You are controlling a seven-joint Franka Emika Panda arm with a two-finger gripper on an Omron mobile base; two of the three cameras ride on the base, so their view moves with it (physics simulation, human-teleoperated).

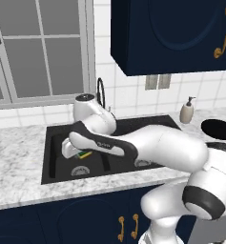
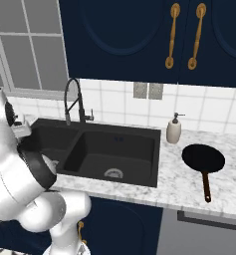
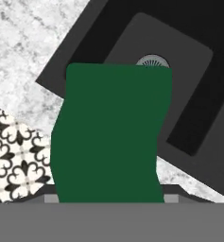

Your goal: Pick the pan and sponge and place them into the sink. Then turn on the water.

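Gripper [image 1: 78,153]: clenched on the sponge [image 3: 111,134], held low over the left basin of the sink [image 1: 57,131]; its green face filled the middle of the hand view, with a round silver drain [image 3: 152,61] beyond its top edge.

Sponge: above the basin, judged not yet released.

Pan [image 2: 203,159]: black with a dark brown handle, lying on the bench [image 2: 189,191] to the right of the sink, handle toward the front edge, untouched.

Water: no stream seen at the gooseneck faucet [image 2: 72,99].

Progress, by judgement: the sponge placement was nearly complete; the pan and the tap remained.

Surface: grey-white marbled bench, with a soap dispenser [image 2: 174,130] between the sink and the pan.

Room: white tiled wall, navy cabinets with gold handles, window [image 1: 33,52] at left, patterned floor [image 3: 14,156].
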